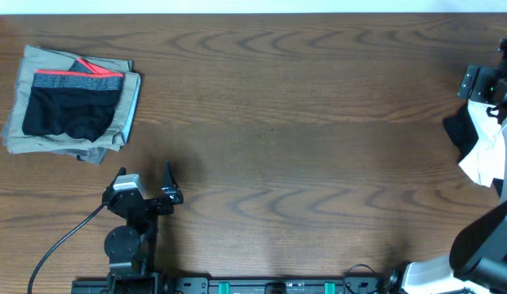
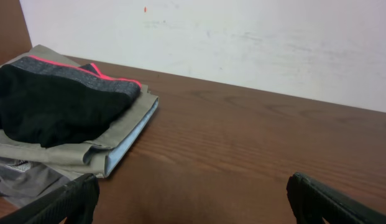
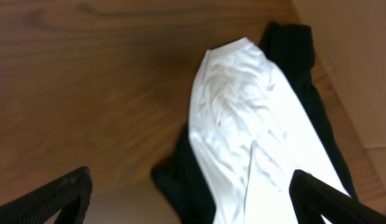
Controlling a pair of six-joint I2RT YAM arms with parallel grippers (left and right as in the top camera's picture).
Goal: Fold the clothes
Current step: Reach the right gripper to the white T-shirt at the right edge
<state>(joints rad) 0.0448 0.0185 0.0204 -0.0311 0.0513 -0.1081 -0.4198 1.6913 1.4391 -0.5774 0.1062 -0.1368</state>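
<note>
The clothes lie in a heap at the table's right edge. A wrinkly white T-shirt [image 1: 482,155] [image 3: 242,124] rests on top of a black garment [image 1: 459,131] [image 3: 186,180]. My right gripper [image 3: 189,186] hovers open above the heap, with one finger over bare wood and the other over the white cloth. It holds nothing. In the overhead view it shows with part of its arm, at the right border. My left gripper [image 1: 171,185] [image 2: 193,190] is open and empty, well above the table at the front left, far from the clothes.
A folded khaki-grey stack [image 1: 73,139] [image 2: 118,134] sits at the far left. Black shorts with a red-and-grey waistband [image 1: 69,110] [image 2: 50,106] lie on top of it. A cable [image 1: 65,237] trails from the left arm. A white wall [image 2: 242,43] lies beyond the table's far edge.
</note>
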